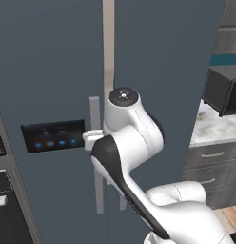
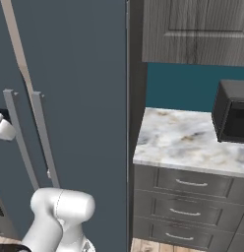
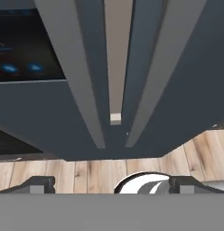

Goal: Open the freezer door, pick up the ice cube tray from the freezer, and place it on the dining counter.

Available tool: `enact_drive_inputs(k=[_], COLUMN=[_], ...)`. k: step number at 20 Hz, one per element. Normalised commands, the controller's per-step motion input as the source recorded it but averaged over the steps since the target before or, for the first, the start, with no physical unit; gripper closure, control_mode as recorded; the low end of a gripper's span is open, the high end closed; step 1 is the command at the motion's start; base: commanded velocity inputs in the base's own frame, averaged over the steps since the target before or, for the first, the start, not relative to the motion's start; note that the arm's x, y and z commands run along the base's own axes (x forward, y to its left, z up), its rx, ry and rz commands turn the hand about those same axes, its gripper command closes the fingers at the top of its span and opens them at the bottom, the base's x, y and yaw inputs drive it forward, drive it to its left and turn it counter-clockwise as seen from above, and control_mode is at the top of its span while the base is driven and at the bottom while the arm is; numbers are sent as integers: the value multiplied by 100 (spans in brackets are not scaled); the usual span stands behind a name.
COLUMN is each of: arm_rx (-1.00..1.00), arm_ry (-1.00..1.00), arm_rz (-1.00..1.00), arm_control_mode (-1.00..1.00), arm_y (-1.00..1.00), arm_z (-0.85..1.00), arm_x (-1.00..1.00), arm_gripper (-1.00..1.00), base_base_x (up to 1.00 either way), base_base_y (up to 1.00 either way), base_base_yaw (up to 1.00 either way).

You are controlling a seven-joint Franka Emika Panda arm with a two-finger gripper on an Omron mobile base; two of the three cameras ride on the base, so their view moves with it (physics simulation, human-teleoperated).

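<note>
The end effector (image 3: 111,185) is spread wide and grasps nothing. Its two dark fingertips (image 3: 39,184) sit far apart at the bottom of the hand view, above the wooden floor (image 3: 86,173). It hangs in front of the freezer door (image 1: 48,71), at about the height of its panel and not touching it.

The freezer door is shut. It is the blue-grey door with the black panel (image 1: 53,136) and its little blue lights. Its long grey handle (image 1: 94,143) stands just right of that panel. A second grey handle (image 3: 156,67) stands just beside it, across a thin pale gap (image 3: 116,54). That one belongs to the plain door (image 1: 162,62), which is not the one to open.

The step in hand looks like reaching for the freezer door handle. To do it well, the hand should go to the handle nearest the panel, not the other one. The two bars are very close, so it would be easy to grab the wrong one or both. The fingers should go one on each side of the bar, then squeeze. Then the pull should swing out in a curve, the way a door turns.

The ice tray is behind the shut door and cannot be seen yet.

Farther from the freezer door, past the plain door, is a marble worktop (image 2: 183,138) with a black microwave (image 2: 234,113).

No words can be read on the panel; it is too blurry.
</note>
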Motion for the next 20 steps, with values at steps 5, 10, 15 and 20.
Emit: enact_drive_inputs(k=[5,10,15,20], arm_rx=[0,0,0,0], arm_ry=[-6,-1,-7,-14], arm_rz=[0,0,0,0], arm_control_mode=[-100,-100,-100,-100], arm_y=[15,8,24,7], arm_z=[0,0,0,0], arm_x=[44,48,29,12], arm_gripper=[-100,-100,-100,-100], base_base_x=[0,0,0,0], base_base_y=[0,0,0,0], base_base_yaw=[0,0,0,0])
